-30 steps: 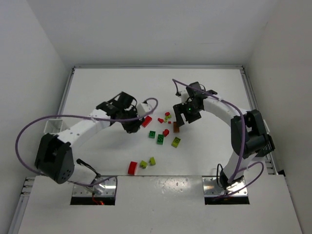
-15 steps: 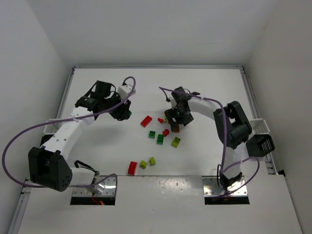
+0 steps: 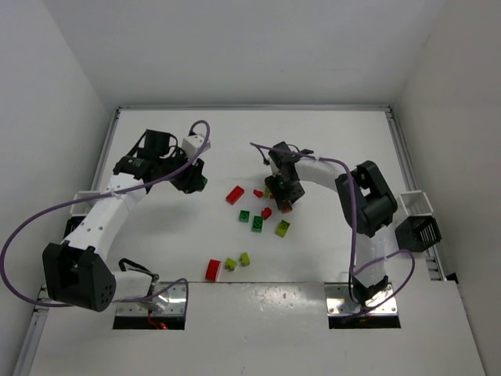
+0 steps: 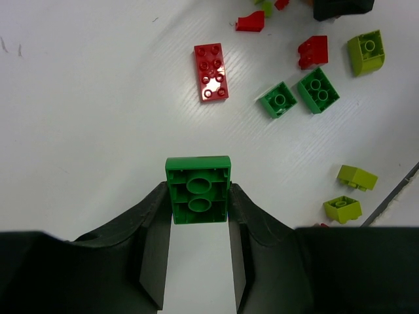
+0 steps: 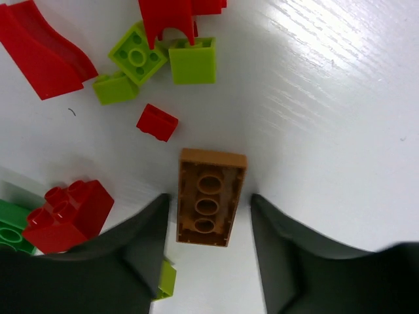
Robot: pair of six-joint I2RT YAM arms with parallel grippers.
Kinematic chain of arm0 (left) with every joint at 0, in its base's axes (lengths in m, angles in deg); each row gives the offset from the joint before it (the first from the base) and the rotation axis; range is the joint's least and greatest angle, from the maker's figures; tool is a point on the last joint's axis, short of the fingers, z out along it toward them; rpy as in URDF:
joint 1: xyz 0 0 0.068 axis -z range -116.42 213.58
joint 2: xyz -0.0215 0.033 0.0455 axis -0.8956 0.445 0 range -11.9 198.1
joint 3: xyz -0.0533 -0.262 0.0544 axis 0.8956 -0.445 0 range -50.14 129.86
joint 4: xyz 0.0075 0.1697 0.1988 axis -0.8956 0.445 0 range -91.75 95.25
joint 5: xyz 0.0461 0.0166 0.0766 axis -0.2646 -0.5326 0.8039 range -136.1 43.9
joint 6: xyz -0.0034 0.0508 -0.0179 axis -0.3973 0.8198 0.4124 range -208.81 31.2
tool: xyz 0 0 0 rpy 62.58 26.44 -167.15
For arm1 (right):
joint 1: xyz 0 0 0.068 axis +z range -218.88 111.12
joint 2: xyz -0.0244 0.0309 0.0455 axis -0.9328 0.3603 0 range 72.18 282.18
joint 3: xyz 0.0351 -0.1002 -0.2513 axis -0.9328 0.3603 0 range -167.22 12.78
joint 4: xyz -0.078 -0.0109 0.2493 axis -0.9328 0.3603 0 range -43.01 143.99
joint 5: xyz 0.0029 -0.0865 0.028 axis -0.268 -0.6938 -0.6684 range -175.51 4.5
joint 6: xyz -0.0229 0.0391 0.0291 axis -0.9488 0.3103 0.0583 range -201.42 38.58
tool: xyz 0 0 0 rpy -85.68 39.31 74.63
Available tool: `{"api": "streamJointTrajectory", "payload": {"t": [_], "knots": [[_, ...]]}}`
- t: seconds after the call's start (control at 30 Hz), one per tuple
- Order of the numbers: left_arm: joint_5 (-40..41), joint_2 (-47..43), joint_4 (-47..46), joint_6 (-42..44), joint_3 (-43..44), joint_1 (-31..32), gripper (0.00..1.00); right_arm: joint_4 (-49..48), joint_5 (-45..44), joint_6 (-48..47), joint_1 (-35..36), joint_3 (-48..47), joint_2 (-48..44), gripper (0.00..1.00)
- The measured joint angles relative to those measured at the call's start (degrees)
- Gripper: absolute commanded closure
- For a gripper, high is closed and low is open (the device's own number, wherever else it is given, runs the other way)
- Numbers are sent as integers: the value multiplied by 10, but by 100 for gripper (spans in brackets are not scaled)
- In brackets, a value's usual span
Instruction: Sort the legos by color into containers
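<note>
L gripper, clenched on a green brick, has swung well left of the lego pile toward a white bin; R gripper, jaws apart, now straddles the pile's brown brick: likely next pick.

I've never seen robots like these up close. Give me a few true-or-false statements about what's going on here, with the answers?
1. The left gripper is clamped on a green brick. True.
2. The right gripper has a red brick between its fingers. False: a brown brick lies between them, with a gap on each side.
3. A long red brick lies studs up on the table. True.
4. Every brick already sits in a bin. False: many, like a lime brick, lie loose on the table, away from the white bin.
</note>
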Motion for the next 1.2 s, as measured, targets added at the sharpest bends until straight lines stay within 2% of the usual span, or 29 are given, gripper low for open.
{"api": "streamJointTrajectory", "payload": {"t": [0.07, 0.1, 0.3, 0.43, 0.47, 0.6, 0.8, 1.0, 1.2], "knots": [[-2, 0, 0, 1, 0, -1, 100, -4, -4, 3, 0, 2, 0, 63], [-2, 0, 0, 1, 0, -1, 100, -6, -5, 2, 0, 4, -1, 66], [-3, -6, -1, 0, -7, -5, 100, -16, 6, -1, -5, 56, -52, 74], [-4, -19, -3, -3, -10, -6, 100, 3, 3, -19, -12, 80, -169, 78], [-4, -21, -4, -5, -10, -6, 100, 6, -3, -25, -16, 80, -203, 83], [-4, -24, -9, -12, -10, -4, 100, 11, -35, -45, -46, 80, -335, 91], [-4, -24, -11, -19, -9, 7, 100, 23, -89, -70, -107, 137, -424, 93], [-4, -21, -12, -27, 2, 10, 100, 52, -130, -93, -177, 157, -426, 94], [-4, -9, -14, -29, 10, 14, 100, 53, -147, -130, -283, 151, -422, 97]]}}
